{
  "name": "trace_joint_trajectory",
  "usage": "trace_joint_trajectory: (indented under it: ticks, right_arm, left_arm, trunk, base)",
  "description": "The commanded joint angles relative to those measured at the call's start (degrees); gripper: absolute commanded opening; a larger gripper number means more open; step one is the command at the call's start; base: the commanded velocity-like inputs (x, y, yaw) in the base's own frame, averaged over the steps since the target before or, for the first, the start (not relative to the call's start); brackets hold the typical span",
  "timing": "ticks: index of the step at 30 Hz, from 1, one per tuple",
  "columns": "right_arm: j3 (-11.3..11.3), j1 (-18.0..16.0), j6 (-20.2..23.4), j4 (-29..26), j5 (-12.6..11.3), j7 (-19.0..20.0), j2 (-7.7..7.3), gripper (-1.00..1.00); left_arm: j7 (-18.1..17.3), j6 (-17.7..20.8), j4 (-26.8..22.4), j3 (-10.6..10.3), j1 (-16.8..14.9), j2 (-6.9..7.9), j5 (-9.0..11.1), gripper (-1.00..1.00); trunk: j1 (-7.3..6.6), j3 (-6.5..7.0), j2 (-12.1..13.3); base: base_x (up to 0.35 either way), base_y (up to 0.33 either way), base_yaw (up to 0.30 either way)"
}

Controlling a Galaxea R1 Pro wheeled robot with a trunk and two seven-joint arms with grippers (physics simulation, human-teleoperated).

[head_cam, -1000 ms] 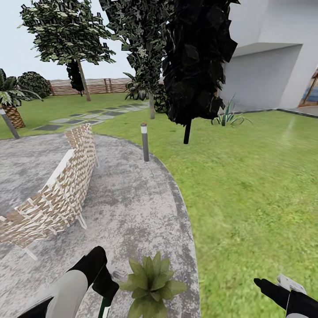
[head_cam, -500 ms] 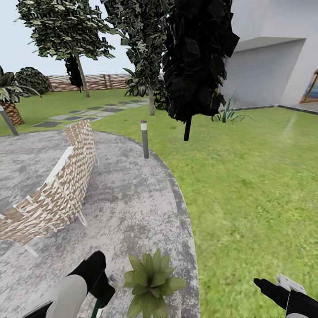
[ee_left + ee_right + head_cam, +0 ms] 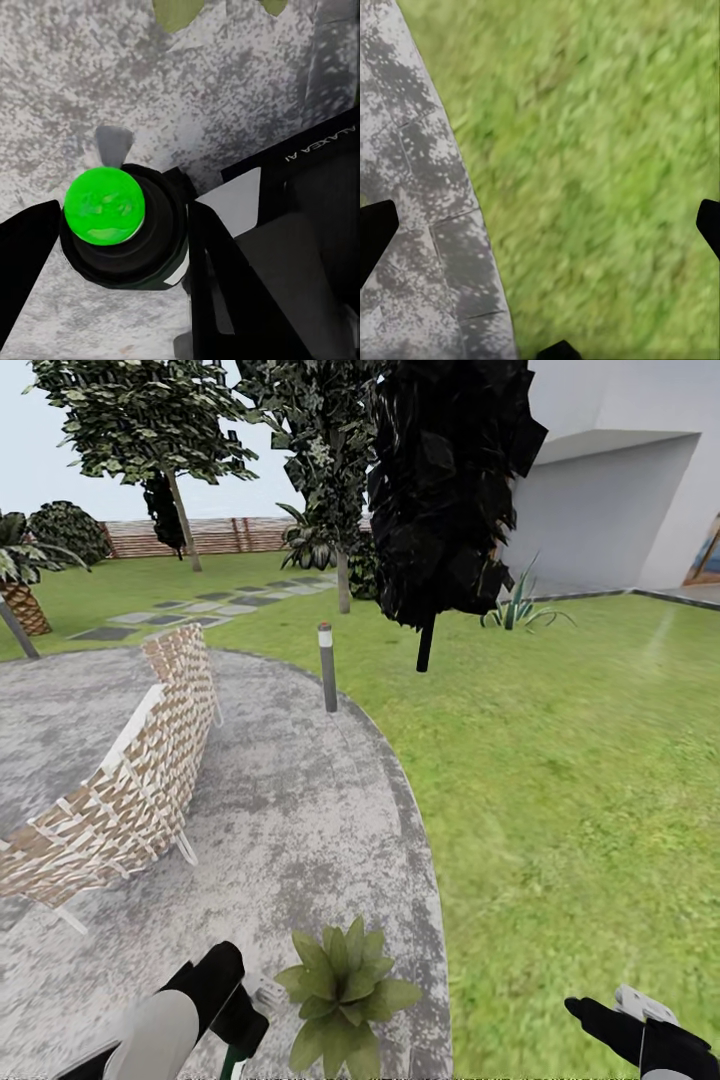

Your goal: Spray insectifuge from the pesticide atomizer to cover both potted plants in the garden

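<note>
One potted plant (image 3: 345,985), a low rosette of pointed green leaves, stands on the round grey stone patio (image 3: 300,830) of the garden, near its edge with the lawn (image 3: 570,790). Just beside it, on its left in the head view, my left gripper (image 3: 240,1025) is shut on the pesticide atomizer (image 3: 262,993). The left wrist view looks down on the atomizer (image 3: 112,225): a bright green top, a dark body and a grey nozzle, held between the left gripper (image 3: 124,225) fingers, with leaf tips beyond. My right gripper (image 3: 605,1015) is open and empty; the right gripper (image 3: 540,225) hangs over the patio edge and grass.
A wicker chair (image 3: 120,800) stands on the patio to the left. A grey bollard lamp (image 3: 327,667) rises at the patio rim. Beyond are trees (image 3: 440,510), a spiky agave (image 3: 520,610), stepping stones, a slatted fence (image 3: 220,535) and a white house wall (image 3: 620,510).
The whole picture has shifted a little, so the camera moved. The left gripper keeps hold of the atomizer beside the plant. The right gripper sits slightly lower in the picture.
</note>
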Motion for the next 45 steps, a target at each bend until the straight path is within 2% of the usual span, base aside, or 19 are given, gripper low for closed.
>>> trace_joint_trajectory:
  ticks: [1, 14, 34, 45]
  right_arm:
    - [-0.28, -0.09, 0.05, -0.07, 0.48, 0.48, 0.01, 1.0]
    - [-0.28, -0.09, 0.05, 0.08, 0.48, 0.48, 0.02, 1.0]
    - [-0.28, -0.09, 0.05, 0.08, 0.48, 0.48, 0.01, 1.0]
    - [-0.28, -0.09, 0.05, 0.08, 0.48, 0.48, 0.01, 1.0]
  left_arm:
    - [-0.42, 0.21, -0.18, 0.4, -0.02, -0.05, -0.51, -1.0]
    - [-0.41, 0.28, -0.22, 0.41, -0.02, -0.04, -0.31, -1.0]
    - [-0.32, 0.37, -0.39, 0.33, -0.02, 0.25, -0.48, -1.0]
    - [-0.32, 0.42, -0.5, 0.33, -0.02, 0.31, -0.49, -1.0]
  trunk:
    - [0.0, -0.14, -0.03]
    - [0.0, -0.56, -0.03]
    - [0.0, -2.36, -0.03]
    - [0.0, -3.12, -0.03]
  base:
    - [0.0, 0.0, 0.0]
    - [0.127, 0.0, 0.0]
    - [0.009, 0.003, 0.0]
    - [0.06, 0.159, 0.0]
